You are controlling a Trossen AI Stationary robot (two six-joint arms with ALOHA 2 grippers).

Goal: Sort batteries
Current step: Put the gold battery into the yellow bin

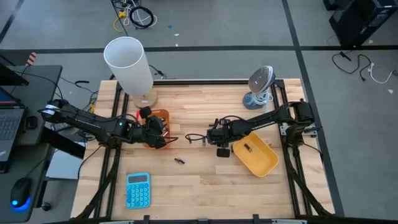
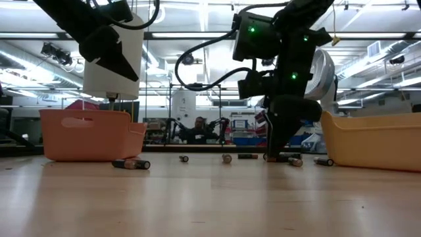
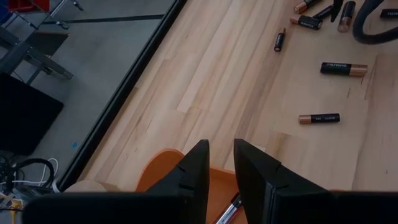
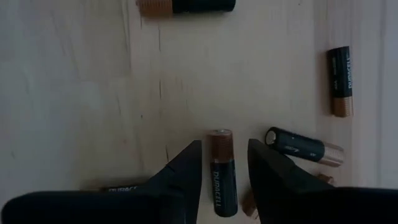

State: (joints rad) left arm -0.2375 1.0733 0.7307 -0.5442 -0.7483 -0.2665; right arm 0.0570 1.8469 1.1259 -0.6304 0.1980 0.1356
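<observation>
Several small batteries lie loose on the wooden table between an orange tray point(image 1: 163, 116) and a yellow tray point(image 1: 264, 165). My right gripper point(image 4: 224, 144) points down, low over the table, open. Its fingers stand on either side of a black-and-copper battery point(image 4: 222, 180) that lies on the wood, with a gap showing on both sides. More batteries point(image 4: 303, 146) point(image 4: 340, 81) lie close by. My left gripper point(image 3: 221, 146) hangs open over the orange tray point(image 3: 161, 168), nothing between its fingertips. A silvery battery point(image 3: 229, 208) shows below it, in the tray. One dark battery point(image 1: 247, 148) lies in the yellow tray.
A white cylinder point(image 1: 127, 62) stands at the far left of the table and a small fan point(image 1: 260, 84) at the far right. A blue calculator point(image 1: 137, 190) lies near the front edge. Two batteries lie together toward the front middle.
</observation>
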